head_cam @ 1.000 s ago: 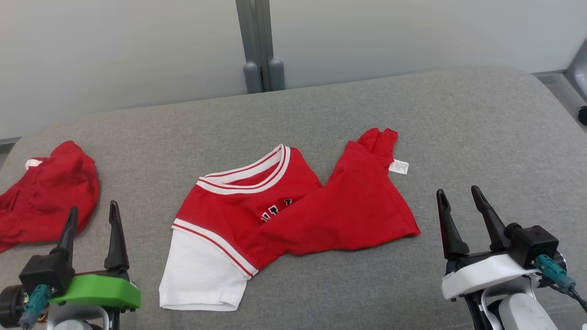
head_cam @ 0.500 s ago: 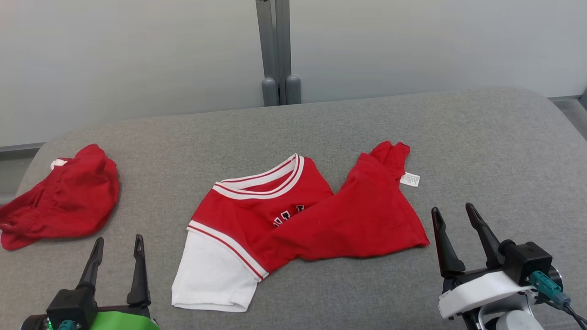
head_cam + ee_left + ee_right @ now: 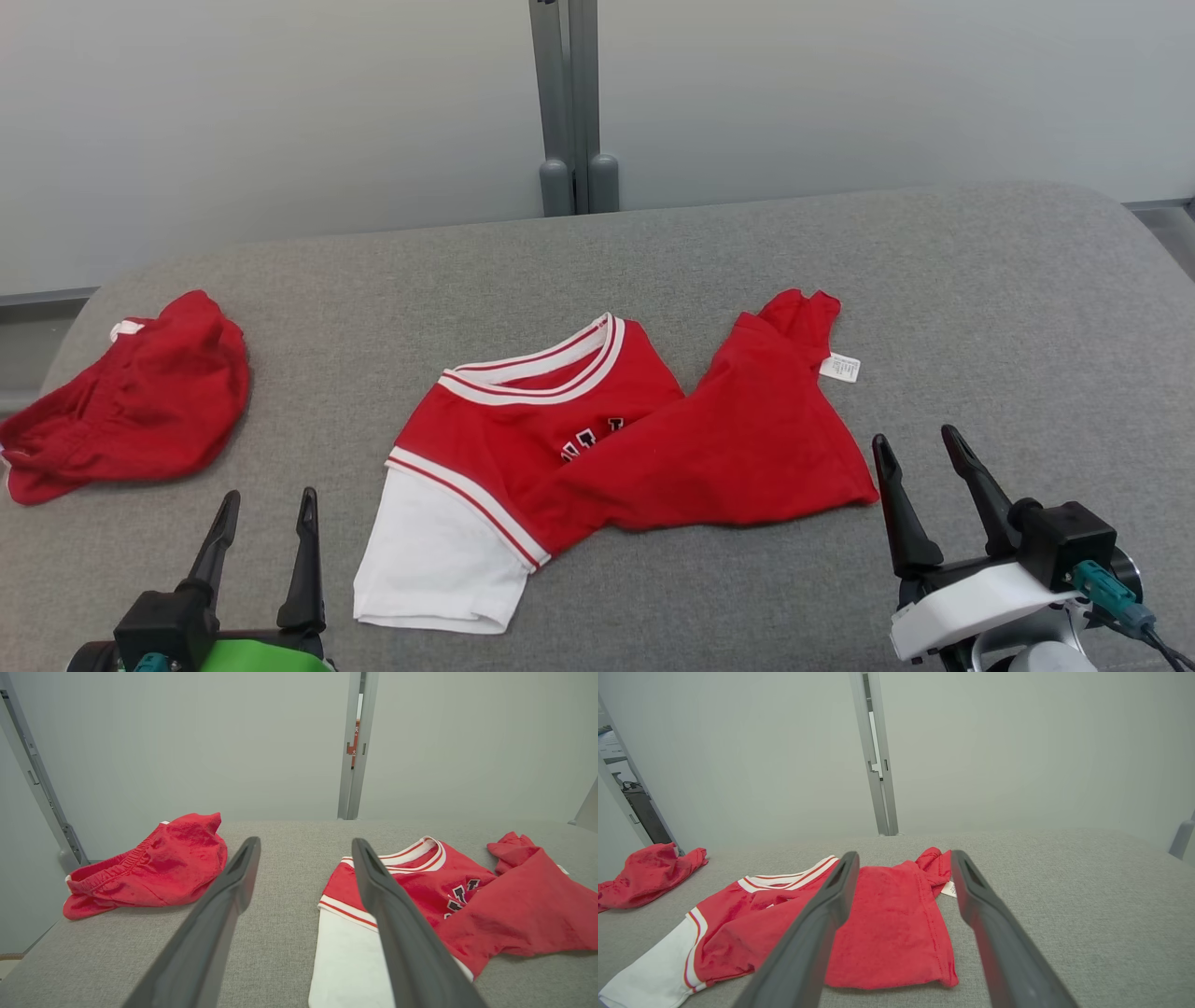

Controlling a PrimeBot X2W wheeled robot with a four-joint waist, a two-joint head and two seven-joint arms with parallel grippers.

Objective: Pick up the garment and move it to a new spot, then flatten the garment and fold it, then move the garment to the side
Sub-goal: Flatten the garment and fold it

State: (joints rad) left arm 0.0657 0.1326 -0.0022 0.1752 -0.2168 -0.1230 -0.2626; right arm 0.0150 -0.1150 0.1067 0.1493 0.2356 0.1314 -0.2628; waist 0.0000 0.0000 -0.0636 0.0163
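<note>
Left claw: the left gripper (image 3: pixel 268 499), green-bodied, sits at the lower left of the head view. Its two dark fingers are spread apart with nothing between them. It stands near the white sleeve (image 3: pixel 434 560) of the red shirt (image 3: pixel 644 448) without touching it.
Right claw: the right gripper (image 3: pixel 913 437), white-bodied, sits at the lower right. Its fingers are likewise apart and empty, just beside the shirt's right-hand edge and not in contact.
Garment: the red shirt, with a white-and-red striped collar (image 3: pixel 537 373), lies in the middle of the surface, between the two grippers.
Garment's lie: not flat. Its lower body is flipped up over the chest, hiding most of the dark lettering. A bunched corner with a white care label (image 3: pixel 839 368) points away from the robot, and the white sleeve lies spread toward the robot.
Surface: a grey fabric cushion (image 3: pixel 980 280), wide and rounded at the corners.
Other cloth: a second red garment (image 3: pixel 131 401), crumpled, well apart at the far left.
Backdrop: a pale wall (image 3: pixel 280 112) with a grey metal post (image 3: pixel 568 93).
Done so far: none of the flattening or folding looks done. Whether the shirt already lies at its new spot cannot be told.
Left to do: likely a grasp on the shirt, spreading it smooth, folding it and setting it aside.
</note>
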